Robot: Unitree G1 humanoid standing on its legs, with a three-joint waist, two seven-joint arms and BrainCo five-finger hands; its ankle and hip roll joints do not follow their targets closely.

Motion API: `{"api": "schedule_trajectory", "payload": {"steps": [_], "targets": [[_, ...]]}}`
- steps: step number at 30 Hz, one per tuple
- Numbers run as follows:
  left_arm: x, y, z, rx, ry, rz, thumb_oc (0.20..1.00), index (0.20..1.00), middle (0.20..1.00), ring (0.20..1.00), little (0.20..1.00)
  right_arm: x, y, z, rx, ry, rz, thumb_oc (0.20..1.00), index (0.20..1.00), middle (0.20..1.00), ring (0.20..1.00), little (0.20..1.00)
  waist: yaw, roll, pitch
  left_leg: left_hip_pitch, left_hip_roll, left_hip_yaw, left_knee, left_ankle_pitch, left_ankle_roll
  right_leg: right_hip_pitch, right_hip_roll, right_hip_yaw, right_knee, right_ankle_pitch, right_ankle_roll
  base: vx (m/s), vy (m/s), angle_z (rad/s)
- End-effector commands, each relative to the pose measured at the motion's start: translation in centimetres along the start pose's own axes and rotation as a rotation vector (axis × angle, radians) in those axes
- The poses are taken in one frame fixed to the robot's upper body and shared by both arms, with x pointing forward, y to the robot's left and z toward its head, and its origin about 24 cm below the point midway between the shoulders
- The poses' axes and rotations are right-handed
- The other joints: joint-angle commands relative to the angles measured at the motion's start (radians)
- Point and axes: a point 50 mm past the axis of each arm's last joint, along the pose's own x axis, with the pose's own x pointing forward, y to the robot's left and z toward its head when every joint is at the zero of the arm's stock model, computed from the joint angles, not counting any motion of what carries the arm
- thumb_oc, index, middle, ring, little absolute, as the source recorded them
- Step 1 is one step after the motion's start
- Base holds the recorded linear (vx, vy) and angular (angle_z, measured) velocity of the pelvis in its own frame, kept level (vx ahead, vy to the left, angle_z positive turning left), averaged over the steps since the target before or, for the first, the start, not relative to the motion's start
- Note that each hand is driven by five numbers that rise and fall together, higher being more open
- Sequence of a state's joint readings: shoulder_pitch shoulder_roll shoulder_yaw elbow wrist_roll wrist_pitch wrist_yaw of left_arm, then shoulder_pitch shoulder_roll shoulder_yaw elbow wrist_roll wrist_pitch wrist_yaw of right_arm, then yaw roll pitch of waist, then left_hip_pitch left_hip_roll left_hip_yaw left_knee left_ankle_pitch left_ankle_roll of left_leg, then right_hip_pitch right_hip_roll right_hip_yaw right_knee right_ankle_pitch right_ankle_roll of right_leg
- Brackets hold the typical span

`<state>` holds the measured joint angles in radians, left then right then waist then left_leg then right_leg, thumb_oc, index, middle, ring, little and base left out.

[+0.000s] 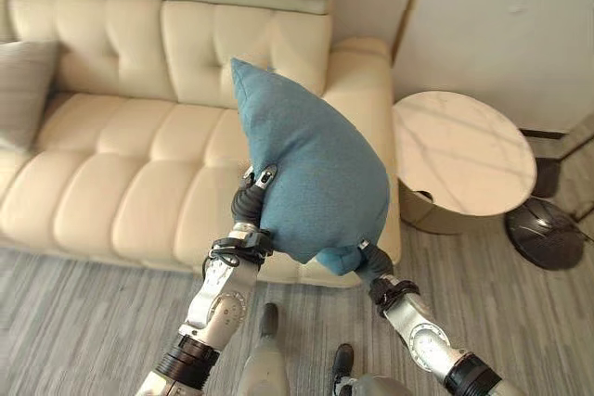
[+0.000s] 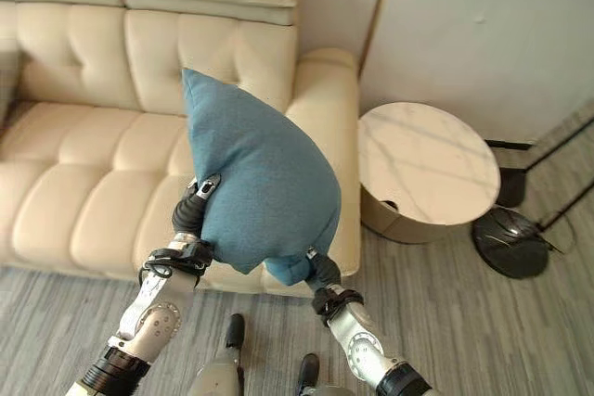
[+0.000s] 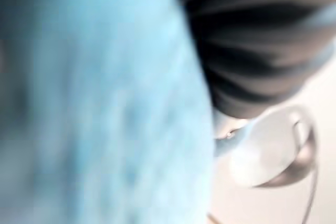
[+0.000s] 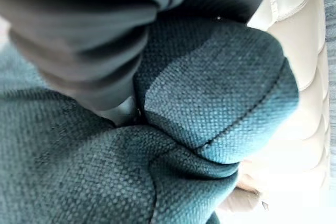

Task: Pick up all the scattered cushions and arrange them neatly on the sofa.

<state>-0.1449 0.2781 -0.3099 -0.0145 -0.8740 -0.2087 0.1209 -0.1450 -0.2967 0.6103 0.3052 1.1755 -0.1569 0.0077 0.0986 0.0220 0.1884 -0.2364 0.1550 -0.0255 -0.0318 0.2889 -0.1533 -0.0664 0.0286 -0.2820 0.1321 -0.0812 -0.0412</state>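
Observation:
A teal-blue cushion [image 1: 306,169] hangs upright in the air over the front edge of the cream sofa [image 1: 121,164], near its right arm. My left hand [image 1: 251,197] holds its left edge, one finger [image 1: 266,176] lying over the front of the fabric. My right hand [image 1: 371,264] grips the bunched lower right corner, seen close as folded cloth [image 4: 220,103] in the right wrist view. The cushion [image 3: 94,103] also shows pressed against my left wrist's dark cover. A grey cushion [image 1: 23,90] leans against the sofa back at the far left.
A round marble-topped side table [image 1: 459,150] stands right of the sofa arm. A black lamp base [image 1: 543,234] sits on the grey striped floor beyond it. A white wall panel [image 1: 501,16] rises behind the table.

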Motion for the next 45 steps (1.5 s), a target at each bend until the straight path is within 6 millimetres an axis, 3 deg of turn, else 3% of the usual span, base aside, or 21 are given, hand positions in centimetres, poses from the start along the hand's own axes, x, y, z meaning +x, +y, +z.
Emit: {"api": "schedule_trajectory", "payload": {"steps": [1, 5, 6, 7, 8, 10, 15, 19, 20, 22, 23, 24, 28, 29, 30, 32, 35, 39, 40, 42, 45], "targets": [[1.2, -6.6, -0.9, -0.041, 0.003, -0.316, 0.200, 0.200, 0.200, 0.200, 0.200, 1.8, 13.4, 3.5, 0.023, -0.213, 0.591, 0.200, 0.200, 0.200, 0.200, 0.200, -0.053, -0.114, -0.008, 0.061, -0.038, 0.110, 0.105, -0.232, 0.058, 0.036, -0.087, 0.047, -0.097, -0.059, 0.074, -0.08, 0.044, 0.49], [0.7, -6.2, -2.6, -0.104, 0.074, -0.286, 0.200, 0.200, 0.200, 0.200, 0.200, 1.7, 12.4, 4.4, -0.015, -0.251, 0.557, 0.200, 0.200, 0.200, 0.200, 0.200, -0.093, -0.100, -0.033, 0.160, 0.078, 0.201, 0.045, -0.215, 0.019, 0.048, -0.120, -0.046, -0.114, -0.051, 0.076, -0.05, 0.147, 0.68], [0.7, -6.2, -2.6, -0.104, 0.074, -0.286, 0.200, 0.200, 0.200, 0.200, 0.200, 1.7, 12.4, 4.4, -0.015, -0.250, 0.557, 0.200, 0.200, 0.200, 0.200, 0.200, -0.093, -0.099, -0.032, 0.161, 0.078, 0.201, 0.044, -0.214, 0.018, 0.049, -0.120, -0.047, -0.114, -0.051, 0.076, 0.05, 0.163, 1.25], [0.5, -6.1, -3.0, -0.128, 0.089, -0.283, 0.200, 0.200, 0.200, 0.200, 0.200, 1.5, 12.0, 4.8, -0.025, -0.271, 0.542, 0.200, 0.200, 0.200, 0.200, 0.200, -0.109, -0.089, -0.048, 0.212, 0.115, 0.265, -0.008, -0.214, -0.008, 0.065, -0.130, -0.083, -0.113, -0.066, 0.086, 0.03, 0.254, 1.07], [0.4, -6.4, -3.6, -0.133, 0.115, -0.288, 0.200, 0.200, 0.200, 0.200, 0.200, 1.2, 11.2, 5.4, -0.041, -0.300, 0.514, 0.200, 0.200, 0.200, 0.200, 0.200, -0.125, -0.082, -0.046, 0.200, 0.122, 0.334, -0.023, -0.185, -0.019, 0.078, -0.150, -0.133, -0.121, -0.055, 0.094, 0.05, 0.452, 1.48], [0.0, -5.7, -3.8, -0.115, 0.135, -0.270, 0.200, 0.200, 0.200, 0.200, 0.200, 1.0, 11.5, 4.9, -0.053, -0.279, 0.535, 0.200, 0.200, 0.200, 0.200, 0.200, -0.132, -0.067, -0.058, 0.207, 0.098, 0.341, -0.050, -0.213, -0.010, 0.083, -0.169, -0.150, -0.121, -0.028, 0.115, 0.02, 0.402, 1.21], [-0.3, -4.8, -3.7, -0.086, 0.141, -0.247, 0.200, 0.200, 0.200, 0.200, 0.200, 1.1, 12.0, 4.5, -0.062, -0.262, 0.551, 0.200, 0.200, 0.200, 0.200, 0.200, -0.118, -0.085, -0.068, 0.208, 0.045, 0.325, -0.055, -0.258, 0.025, 0.076, -0.206, -0.140, -0.129, 0.009, 0.145, 0.04, 0.244, 0.28], [0.6, -4.9, -3.4, -0.018, 0.125, -0.240, 0.200, 0.200, 0.200, 0.200, 0.200, 1.3, 13.1, 4.0, -0.030, -0.262, 0.567, 0.200, 0.200, 0.200, 0.200, 0.200, -0.090, -0.133, -0.050, 0.204, -0.065, 0.263, -0.048, -0.314, 0.100, 0.053, -0.285, -0.086, -0.049, 0.032, 0.190, 0.04, 0.366, 0.16], [0.8, -5.1, -3.3, 0.001, 0.123, -0.249, 0.200, 0.200, 0.200, 0.200, 0.200, 1.4, 13.1, 4.2, -0.023, -0.278, 0.561, 0.200, 0.200, 0.200, 0.200, 0.200, -0.096, -0.134, -0.043, 0.192, -0.075, 0.260, -0.048, -0.299, 0.116, 0.030, -0.284, -0.063, -0.022, 0.050, 0.182, 0.00, 0.259, 0.34], [1.0, -5.1, -3.5, 0.006, 0.128, -0.243, 0.200, 0.200, 0.200, 0.200, 0.200, 1.6, 13.2, 4.7, -0.012, -0.299, 0.554, 0.200, 0.200, 0.200, 0.200, 0.200, -0.115, -0.134, -0.038, 0.201, -0.087, 0.238, -0.055, -0.307, 0.124, -0.011, -0.226, 0.039, -0.014, 0.039, 0.173, 0.04, 0.120, 0.25], [1.0, -5.1, -3.5, 0.006, 0.128, -0.243, 0.200, 0.200, 0.200, 0.200, 0.200, 1.6, 13.2, 4.7, -0.012, -0.299, 0.554, 0.200, 0.200, 0.200, 0.200, 0.200, -0.114, -0.134, -0.038, 0.201, -0.087, 0.238, -0.055, -0.307, 0.124, -0.011, -0.226, 0.040, -0.013, 0.039, 0.173, 0.11, 0.105, 0.11], [1.1, -4.8, -3.7, 0.011, 0.138, -0.229, 0.200, 0.200, 0.200, 0.200, 0.200, 1.8, 14.3, 4.8, -0.016, -0.301, 0.589, 0.200, 0.200, 0.200, 0.200, 0.200, -0.117, -0.133, -0.034, 0.212, -0.098, 0.246, -0.055, -0.313, 0.126, -0.043, -0.180, 0.067, -0.046, 0.052, 0.166, 0.11, 0.085, 0.20], [1.4, -4.7, -3.7, 0.024, 0.138, -0.220, 0.200, 0.200, 0.200, 0.200, 0.200, 1.9, 15.3, 5.3, -0.021, -0.321, 0.632, 0.200, 0.200, 0.200, 0.200, 0.200, -0.121, -0.137, -0.008, 0.263, -0.119, 0.245, -0.055, -0.349, 0.122, -0.132, -0.117, 0.008, -0.085, 0.076, 0.171, 0.18, 0.042, -0.02], [1.6, -4.8, -3.5, 0.029, 0.121, -0.220, 0.200, 0.200, 0.200, 0.200, 0.200, 1.8, 15.6, 5.2, -0.020, -0.319, 0.646, 0.200, 0.200, 0.200, 0.200, 0.200, -0.123, -0.140, -0.005, 0.285, -0.129, 0.246, -0.055, -0.362, 0.119, -0.141, -0.108, -0.062, -0.113, 0.088, 0.172, 0.19, 0.000, 0.28], [1.6, -4.9, -3.5, 0.029, 0.121, -0.220, 0.200, 0.200, 0.200, 0.200, 0.200, 1.8, 15.5, 5.2, -0.021, -0.319, 0.646, 0.200, 0.200, 0.200, 0.200, 0.200, -0.125, -0.143, 0.000, 0.280, -0.133, 0.251, -0.055, -0.350, 0.123, -0.143, -0.114, -0.073, -0.115, 0.100, 0.165, 0.22, -0.026, 0.33], [1.8, -5.2, -3.2, 0.047, 0.100, -0.234, 0.200, 0.200, 0.200, 0.200, 0.200, 1.7, 15.7, 5.0, -0.037, -0.310, 0.659, 0.200, 0.200, 0.200, 0.200, 0.200, -0.123, -0.139, -0.010, 0.315, -0.132, 0.248, -0.052, -0.384, 0.114, -0.127, -0.104, -0.123, -0.126, 0.084, 0.167, 0.24, -0.053, 0.03], [2.0, -5.5, -2.8, 0.030, 0.071, -0.239, 0.200, 0.200, 0.200, 0.200, 0.200, 1.8, 15.6, 4.8, -0.032, -0.306, 0.660, 0.200, 0.200, 0.200, 0.200, 0.200, -0.124, -0.142, -0.030, 0.350, -0.134, 0.252, -0.030, -0.425, 0.107, -0.090, -0.105, -0.124, -0.132, 0.087, 0.150, 0.26, -0.102, -0.05], [1.6, -4.9, -2.6, 0.006, 0.066, -0.209, 0.200, 0.200, 0.200, 0.200, 0.200, 1.7, 15.4, 5.7, -0.066, -0.347, 0.650, 0.200, 0.200, 0.200, 0.200, 0.200, -0.138, -0.125, -0.059, 0.388, -0.096, 0.277, 0.036, -0.477, 0.089, -0.051, -0.110, -0.124, -0.104, 0.056, 0.128, 0.31, -0.132, -0.10], [1.2, -4.3, -2.8, -0.014, 0.074, -0.175, 0.200, 0.200, 0.200, 0.200, 0.200, 1.6, 15.2, 5.6, -0.069, -0.337, 0.644, 0.200, 0.200, 0.200, 0.200, 0.200, -0.141, -0.109, -0.065, 0.391, -0.081, 0.286, 0.096, -0.474, 0.074, -0.021, -0.102, -0.113, -0.104, 0.037, 0.113, 0.28, -0.132, -0.17], [0.9, -3.7, -2.8, -0.030, 0.069, -0.139, 0.200, 0.200, 0.200, 0.200, 0.200, 1.6, 14.7, 5.4, -0.055, -0.314, 0.631, 0.200, 0.200, 0.200, 0.200, 0.200, -0.137, -0.098, -0.063, 0.353, -0.078, 0.256, 0.205, -0.382, 0.056, 0.004, -0.090, -0.081, -0.122, 0.030, 0.087, 0.22, -0.092, -0.32], [0.8, -3.8, -2.8, -0.060, 0.063, -0.128, 0.200, 0.200, 0.200, 0.200, 0.200, 1.5, 14.1, 5.0, -0.039, -0.284, 0.618, 0.200, 0.200, 0.200, 0.200, 0.200, -0.130, -0.107, -0.061, 0.257, -0.058, 0.181, 0.197, -0.386, 0.065, 0.029, -0.112, -0.032, -0.128, 0.002, 0.089, 0.22, 0.026, -0.60]]}}
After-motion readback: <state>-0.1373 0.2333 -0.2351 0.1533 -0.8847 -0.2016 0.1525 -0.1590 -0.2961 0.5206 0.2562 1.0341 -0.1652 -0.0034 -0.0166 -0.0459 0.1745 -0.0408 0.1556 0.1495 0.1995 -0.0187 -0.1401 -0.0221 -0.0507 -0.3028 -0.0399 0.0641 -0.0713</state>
